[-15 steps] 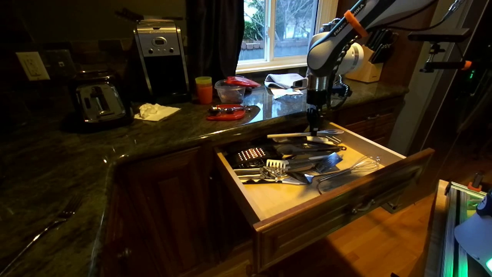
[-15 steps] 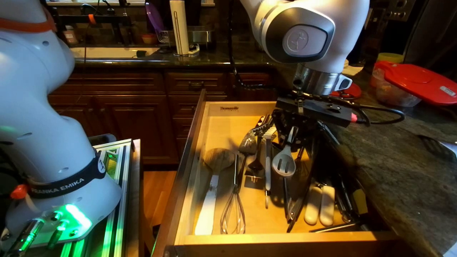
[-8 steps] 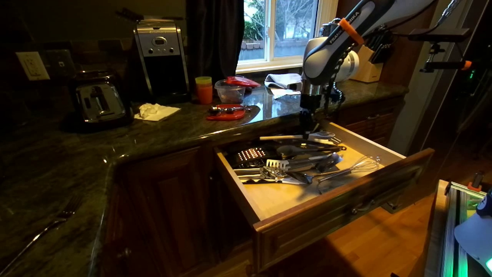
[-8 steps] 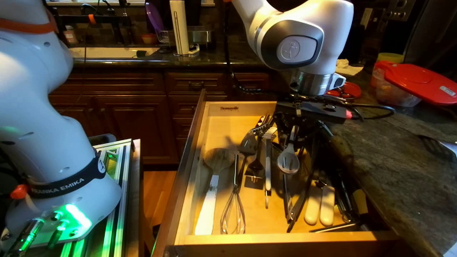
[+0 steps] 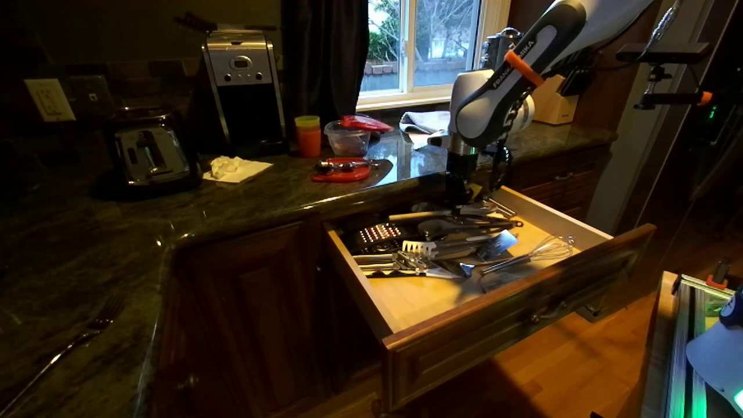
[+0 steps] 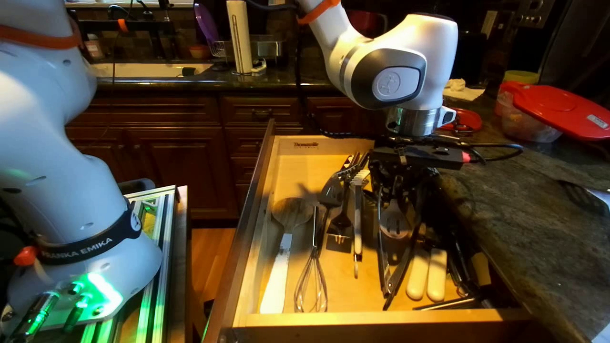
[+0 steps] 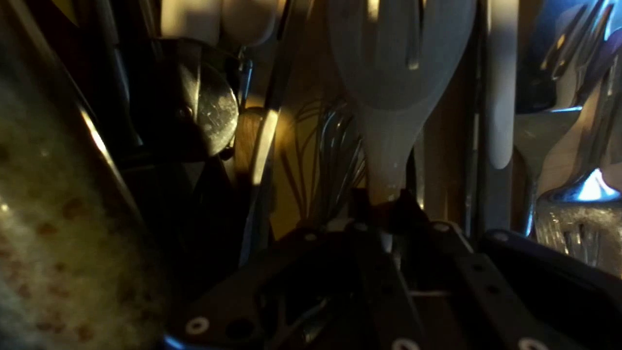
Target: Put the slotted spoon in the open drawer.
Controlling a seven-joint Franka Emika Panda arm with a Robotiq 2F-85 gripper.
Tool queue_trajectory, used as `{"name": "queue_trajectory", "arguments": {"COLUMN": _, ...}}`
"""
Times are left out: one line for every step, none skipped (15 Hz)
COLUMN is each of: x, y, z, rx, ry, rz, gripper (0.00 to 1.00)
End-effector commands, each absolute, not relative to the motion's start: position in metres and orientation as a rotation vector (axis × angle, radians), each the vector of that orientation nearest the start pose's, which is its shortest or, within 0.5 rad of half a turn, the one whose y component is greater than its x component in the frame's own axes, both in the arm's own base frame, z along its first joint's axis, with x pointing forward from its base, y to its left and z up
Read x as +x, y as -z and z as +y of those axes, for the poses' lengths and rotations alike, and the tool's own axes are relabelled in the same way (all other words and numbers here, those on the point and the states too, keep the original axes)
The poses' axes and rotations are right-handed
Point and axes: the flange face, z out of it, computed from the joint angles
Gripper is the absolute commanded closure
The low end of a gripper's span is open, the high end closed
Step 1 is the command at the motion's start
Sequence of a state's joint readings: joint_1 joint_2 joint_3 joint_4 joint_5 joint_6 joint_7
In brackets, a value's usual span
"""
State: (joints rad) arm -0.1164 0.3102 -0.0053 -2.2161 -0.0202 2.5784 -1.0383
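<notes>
The slotted spoon, with a pale grey slotted head (image 7: 398,73), runs up from between my fingertips in the wrist view. My gripper (image 7: 384,209) is shut on its handle. In an exterior view the spoon head (image 6: 394,224) is low over the utensils near the counter side of the open drawer (image 6: 381,318). The gripper (image 6: 398,188) is above the drawer there. In an exterior view the light handle (image 5: 406,217) sticks out to the left of the gripper (image 5: 457,206), inside the drawer walls. Whether the spoon touches the utensils beneath, I cannot tell.
The drawer holds a whisk (image 6: 312,281), a large white-handled spoon (image 6: 275,286), a spatula (image 6: 331,190), cream-handled tools (image 6: 436,274) and a grater (image 5: 380,233). The counter edge (image 7: 97,141) runs close beside the gripper. A red-lidded container (image 6: 562,109) stands on the counter.
My gripper has lowered with the spoon and shifted a little toward the counter side and along the drawer. The spoon has sunk a little further toward the utensils.
</notes>
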Motion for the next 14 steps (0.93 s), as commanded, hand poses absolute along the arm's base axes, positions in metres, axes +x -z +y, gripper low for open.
{"name": "queue_trajectory", "arguments": {"x": 0.563, "y": -0.231, "z": -0.062, "rx": -2.858, "ry": 0.063, "rz": -1.431, "gripper": 0.96}}
{"name": "queue_trajectory", "arguments": {"x": 0.564, "y": -0.229, "z": -0.061, "rx": -2.857, "ry": 0.058, "rz": -1.43, "gripper": 0.96}}
{"name": "queue_trajectory", "arguments": {"x": 0.564, "y": -0.227, "z": -0.06, "rx": -2.859, "ry": 0.053, "rz": -1.42, "gripper": 0.96}}
{"name": "queue_trajectory", "arguments": {"x": 0.565, "y": -0.227, "z": -0.059, "rx": -2.864, "ry": 0.057, "rz": -1.419, "gripper": 0.96}}
{"name": "queue_trajectory", "arguments": {"x": 0.565, "y": -0.226, "z": -0.059, "rx": -2.866, "ry": 0.057, "rz": -1.416, "gripper": 0.96}}
{"name": "queue_trajectory", "arguments": {"x": 0.566, "y": -0.225, "z": -0.059, "rx": -2.868, "ry": 0.055, "rz": -1.416, "gripper": 0.96}}
{"name": "queue_trajectory", "arguments": {"x": 0.565, "y": -0.225, "z": -0.058, "rx": -2.866, "ry": 0.041, "rz": -1.422, "gripper": 0.96}}
{"name": "queue_trajectory", "arguments": {"x": 0.565, "y": -0.225, "z": -0.058, "rx": -2.869, "ry": 0.04, "rz": -1.432, "gripper": 0.58}}
{"name": "queue_trajectory", "arguments": {"x": 0.564, "y": -0.226, "z": -0.058, "rx": -2.874, "ry": 0.037, "rz": -1.442, "gripper": 0.57}}
{"name": "queue_trajectory", "arguments": {"x": 0.563, "y": -0.228, "z": -0.059, "rx": -2.88, "ry": 0.033, "rz": -1.455, "gripper": 0.53}}
{"name": "queue_trajectory", "arguments": {"x": 0.561, "y": -0.229, "z": -0.058, "rx": -2.876, "ry": 0.017, "rz": -1.473, "gripper": 0.44}}
{"name": "queue_trajectory", "arguments": {"x": 0.558, "y": -0.232, "z": -0.059, "rx": -2.866, "ry": -0.012, "rz": -1.5, "gripper": 0.38}}
{"name": "queue_trajectory", "arguments": {"x": 0.554, "y": -0.236, "z": -0.06, "rx": -2.85, "ry": -0.03, "rz": -1.532, "gripper": 0.31}}
{"name": "queue_trajectory", "arguments": {"x": 0.55, "y": -0.239, "z": -0.06, "rx": -2.834, "ry": -0.05, "rz": -1.545, "gripper": 0.22}}
